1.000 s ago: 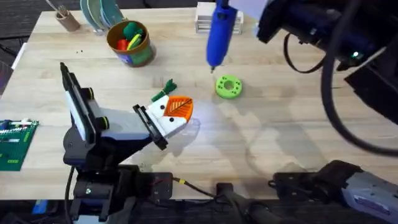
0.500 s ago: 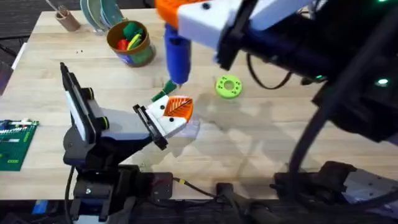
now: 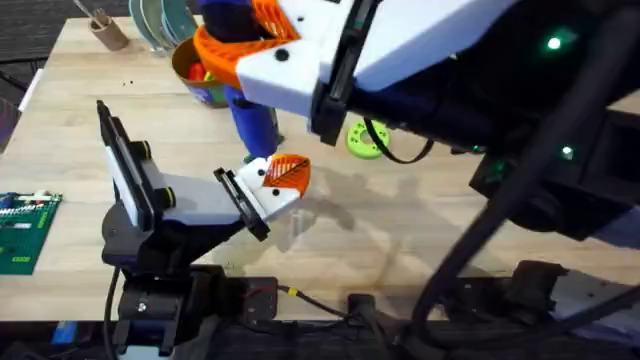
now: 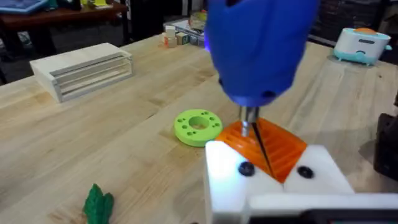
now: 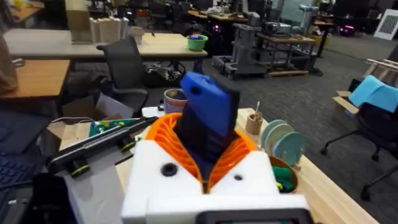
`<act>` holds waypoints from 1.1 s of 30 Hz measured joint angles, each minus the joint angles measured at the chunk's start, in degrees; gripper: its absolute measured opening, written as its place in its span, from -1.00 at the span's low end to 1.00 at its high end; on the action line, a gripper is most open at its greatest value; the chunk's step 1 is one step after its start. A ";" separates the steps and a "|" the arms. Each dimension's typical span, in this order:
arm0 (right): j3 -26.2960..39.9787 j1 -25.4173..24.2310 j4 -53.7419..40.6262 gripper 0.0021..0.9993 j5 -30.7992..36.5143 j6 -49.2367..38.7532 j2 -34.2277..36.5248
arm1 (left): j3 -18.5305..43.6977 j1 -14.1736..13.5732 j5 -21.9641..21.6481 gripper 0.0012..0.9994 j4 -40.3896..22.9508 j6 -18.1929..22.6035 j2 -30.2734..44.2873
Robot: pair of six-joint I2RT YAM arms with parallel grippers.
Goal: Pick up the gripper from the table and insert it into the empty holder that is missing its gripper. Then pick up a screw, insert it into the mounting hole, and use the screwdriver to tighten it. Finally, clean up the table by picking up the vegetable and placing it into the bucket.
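The orange ribbed gripper [image 3: 290, 172] [image 4: 277, 146] sits in the white holder [image 3: 262, 197] [image 4: 273, 180] on my left arm's jaw, my left gripper [image 3: 276, 186]. My right gripper [image 3: 238, 48] [image 5: 208, 152] is shut on the blue screwdriver [image 3: 252, 112] [image 4: 258, 50] [image 5: 208, 118], which it holds upright. The screwdriver's silver tip [image 4: 254, 132] hovers near the holder, short of the dark screw heads [image 4: 245, 168]. The small dark green vegetable [image 4: 98, 204] lies on the table close by. The bucket [image 3: 205, 90] is partly hidden behind my right gripper.
A bright green ring disc [image 3: 364, 140] [image 4: 198, 126] lies right of the holder. A brown cup with sticks [image 3: 106, 32] stands at the back left, a green circuit board [image 3: 20, 232] at the left edge, and a white slatted block [image 4: 84, 67] farther back. My right arm spans the table's right half.
My right arm has swung left across the table with the screwdriver, from the back middle to over the left jaw. The tip is now near the holder. The left arm has not moved.
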 joint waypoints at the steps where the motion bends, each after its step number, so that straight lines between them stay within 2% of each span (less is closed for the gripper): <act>1: 0.00 0.27 0.22 -0.94 0.00 -0.01 0.00 | 0.00 0.00 0.02 -0.99 0.00 -0.02 0.02; 33: 0.00 1.65 2.47 -0.94 -0.20 0.33 2.36 | 0.00 0.02 -0.01 -0.99 0.00 0.00 0.02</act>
